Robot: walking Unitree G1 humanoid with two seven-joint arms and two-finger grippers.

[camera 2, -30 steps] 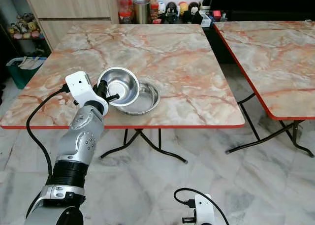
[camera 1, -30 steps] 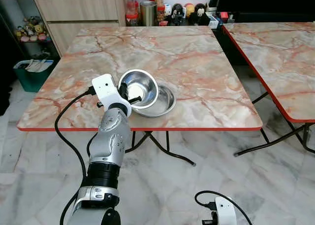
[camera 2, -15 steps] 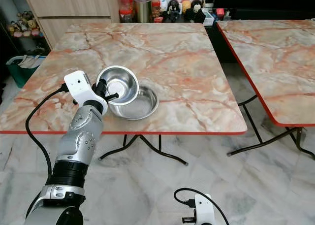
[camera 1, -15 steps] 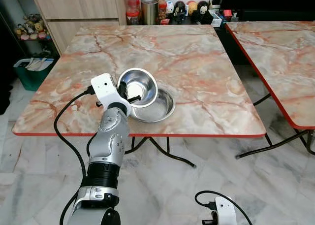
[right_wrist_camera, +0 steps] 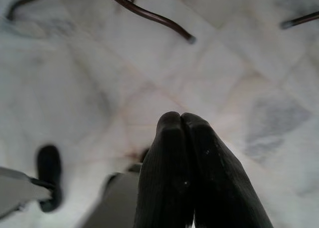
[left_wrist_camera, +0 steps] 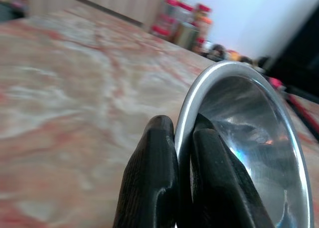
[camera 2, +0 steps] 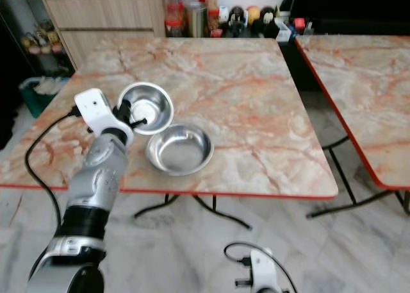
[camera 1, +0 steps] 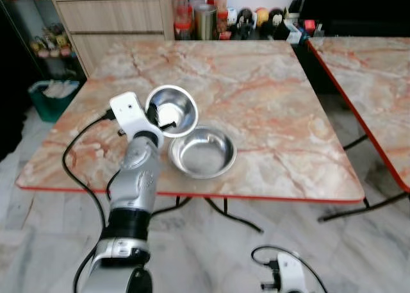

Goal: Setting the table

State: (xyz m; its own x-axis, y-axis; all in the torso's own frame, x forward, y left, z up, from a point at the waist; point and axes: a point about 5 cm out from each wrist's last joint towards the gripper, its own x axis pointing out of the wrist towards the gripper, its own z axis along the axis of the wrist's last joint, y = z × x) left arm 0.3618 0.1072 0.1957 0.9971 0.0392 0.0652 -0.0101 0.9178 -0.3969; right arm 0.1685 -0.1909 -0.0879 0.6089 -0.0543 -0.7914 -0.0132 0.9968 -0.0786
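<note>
My left gripper (camera 1: 159, 118) is shut on the rim of a small steel bowl (camera 1: 173, 109), holding it tilted above the marble table (camera 1: 256, 94). In the left wrist view the two black fingers (left_wrist_camera: 154, 188) pinch the bowl's rim (left_wrist_camera: 239, 133), one inside and one outside. A second, wider steel bowl (camera 1: 202, 152) rests flat on the table just right of and below the held one, near the front edge. The two bowls are apart. My right gripper (right_wrist_camera: 182, 153) hangs shut low over the floor.
Bottles, jars and small figures (camera 1: 218, 17) line the table's far edge by a wooden cabinet (camera 1: 115, 20). A second marble table (camera 1: 378, 81) stands to the right. A green bin (camera 1: 54, 94) sits on the floor at the left. Table legs (right_wrist_camera: 149, 13) cross the tiled floor.
The left gripper has lifted the small bowl up and to the left, off the wider bowl it overlapped. The camera has shifted too, and the whole scene is slightly blurred.
</note>
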